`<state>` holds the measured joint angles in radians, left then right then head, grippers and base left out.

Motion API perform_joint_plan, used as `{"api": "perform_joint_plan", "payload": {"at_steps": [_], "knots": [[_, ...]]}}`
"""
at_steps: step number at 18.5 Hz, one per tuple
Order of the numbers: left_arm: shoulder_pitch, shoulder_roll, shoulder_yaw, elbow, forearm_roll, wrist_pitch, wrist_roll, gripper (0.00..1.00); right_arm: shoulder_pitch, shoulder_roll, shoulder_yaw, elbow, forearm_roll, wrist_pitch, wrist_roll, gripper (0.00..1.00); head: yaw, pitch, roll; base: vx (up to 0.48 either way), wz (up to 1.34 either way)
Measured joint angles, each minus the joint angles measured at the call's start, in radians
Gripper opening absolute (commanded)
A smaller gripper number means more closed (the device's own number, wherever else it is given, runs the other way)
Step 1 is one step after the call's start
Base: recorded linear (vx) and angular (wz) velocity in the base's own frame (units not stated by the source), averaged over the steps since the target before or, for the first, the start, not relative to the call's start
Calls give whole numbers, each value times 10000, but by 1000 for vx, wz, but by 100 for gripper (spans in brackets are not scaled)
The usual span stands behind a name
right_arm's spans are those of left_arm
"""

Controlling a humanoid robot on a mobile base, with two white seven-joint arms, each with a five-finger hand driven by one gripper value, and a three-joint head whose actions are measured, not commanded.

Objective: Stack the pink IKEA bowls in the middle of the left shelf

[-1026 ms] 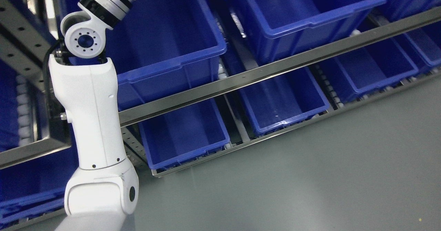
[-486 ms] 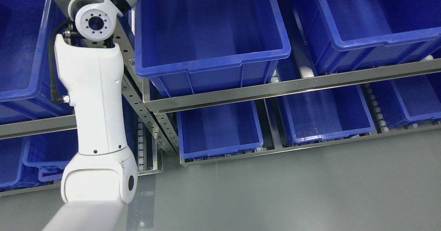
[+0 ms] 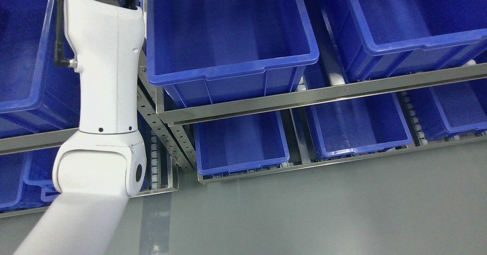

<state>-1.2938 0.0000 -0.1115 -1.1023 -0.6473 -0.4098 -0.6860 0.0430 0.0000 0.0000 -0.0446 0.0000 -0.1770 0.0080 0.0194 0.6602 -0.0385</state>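
Oddly, no pink bowl shows anywhere in the head view, so where the bowls are cannot be told from here; only blue bins on metal racks are in sight. Judging by the task alone, such bowls would likely be light, stiff and smooth plastic, somewhat slippery, best taken by the rim with fingers hooked over the edge, and set down level so one nests in the next; that is a guess, not a thing seen.

The left arm [image 3: 102, 95] rises from the lower left and runs out past the top edge; its hand is out of view, so whether the fingers are apart or together cannot be told; the right arm does not show at all.

The large bin [image 3: 228, 30] sits on the upper rail [image 3: 323, 95] just right of the arm; a perforated post [image 3: 167, 133] stands close beside the forearm and is the nearest edge to mind; a smaller bin [image 3: 239, 144] lies below; the bare grey floor [image 3: 323, 209] on the near side gives open room.
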Motion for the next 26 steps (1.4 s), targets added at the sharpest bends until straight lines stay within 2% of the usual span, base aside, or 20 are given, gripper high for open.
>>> {"api": "perform_joint_plan", "payload": {"at_steps": [6,10,17,23,26], "knots": [[-482,0,-1723,1317,833,1486,1988,8,0,0,0,0,0,-1,7,100,0,0,0,0,0],[-599,0,-2754,1957,1592,2106,2801,8,-1,0,0,0,0,-1,-7,100,0,0,0,0,0],[-828,0,-4280,2586,2645,2326,3197,8,-1,0,0,0,0,-1,-27,100,0,0,0,0,0],[-1024,0,-4856,2833,3085,2360,3289,8,-1,0,0,0,0,-1,-28,100,0,0,0,0,0],[-1090,0,-5190,2767,3806,2156,3289,8,-1,0,0,0,0,-1,-29,100,0,0,0,0,0]]}}
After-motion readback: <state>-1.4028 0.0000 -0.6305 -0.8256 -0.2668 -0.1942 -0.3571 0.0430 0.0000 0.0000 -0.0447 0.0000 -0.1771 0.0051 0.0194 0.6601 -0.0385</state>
